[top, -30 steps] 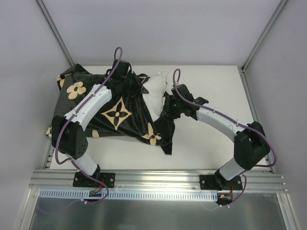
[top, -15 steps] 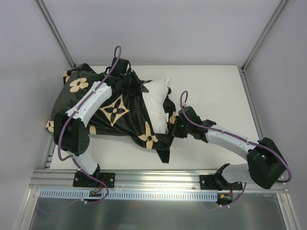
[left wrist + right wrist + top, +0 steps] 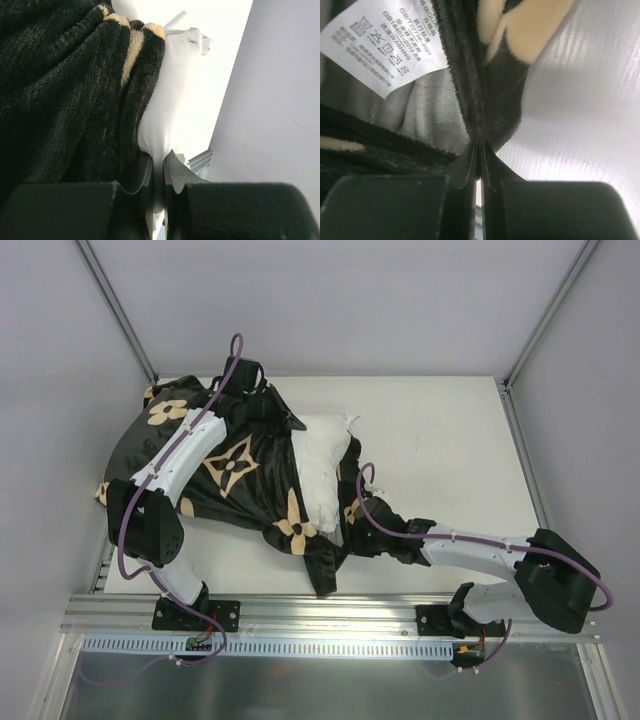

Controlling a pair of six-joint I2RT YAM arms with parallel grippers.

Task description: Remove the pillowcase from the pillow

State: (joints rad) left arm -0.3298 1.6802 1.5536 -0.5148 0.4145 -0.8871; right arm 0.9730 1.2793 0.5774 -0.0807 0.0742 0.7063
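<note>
The black pillowcase [image 3: 230,465] with tan flower motifs lies bunched on the left half of the table. The white pillow [image 3: 322,465] sticks out of its right-hand opening. My left gripper [image 3: 275,410] sits at the far side of the bundle; in the left wrist view it [image 3: 159,161] is shut on a fold of white pillow [image 3: 175,100], with the pillowcase [image 3: 65,100] right beside it. My right gripper [image 3: 362,512] is low at the near right of the bundle. The right wrist view shows it [image 3: 479,148] shut on the pillowcase's edge [image 3: 490,90], next to a white care label [image 3: 385,45].
Bare white table [image 3: 450,450] stretches to the right of the bundle. Grey walls and two slanted frame posts [image 3: 545,330] close in the back and sides. An aluminium rail [image 3: 330,615] with the arm bases runs along the near edge.
My right gripper moved down toward the near edge and shut on the pillowcase's edge. More white pillow shows now. The left arm barely moved.
</note>
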